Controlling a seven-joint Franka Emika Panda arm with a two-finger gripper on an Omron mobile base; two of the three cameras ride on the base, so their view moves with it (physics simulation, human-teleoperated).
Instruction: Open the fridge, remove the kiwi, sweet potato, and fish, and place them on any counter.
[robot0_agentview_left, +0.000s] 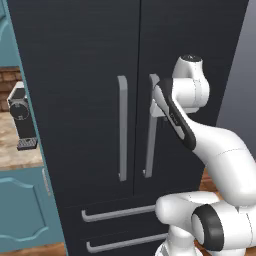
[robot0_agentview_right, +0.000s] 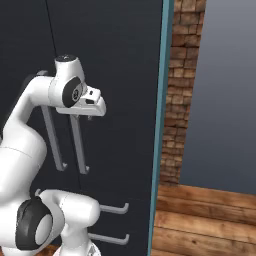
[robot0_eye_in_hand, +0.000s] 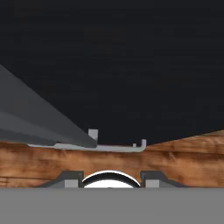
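Pretty much nothing's been done yet: the tall black double-door fridge (robot0_agentview_left: 75, 100) is shut, so kiwi, sweet potato and fish are presumably inside. The two-finger gripper (robot0_agentview_right: 90, 116) is parked open and empty in front of the fridge, clear of the right door's long grey bar handle (robot0_agentview_left: 150, 127).

Tall black double-door fridge (robot0_agentview_left: 90, 100), doors shut, grey bar handles upright beside the centre seam.

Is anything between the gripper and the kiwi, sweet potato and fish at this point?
Yes: the fridge has both doors shut, so they stand between the gripper and anything inside. The gripper is open and empty, clear of the right door's handle.
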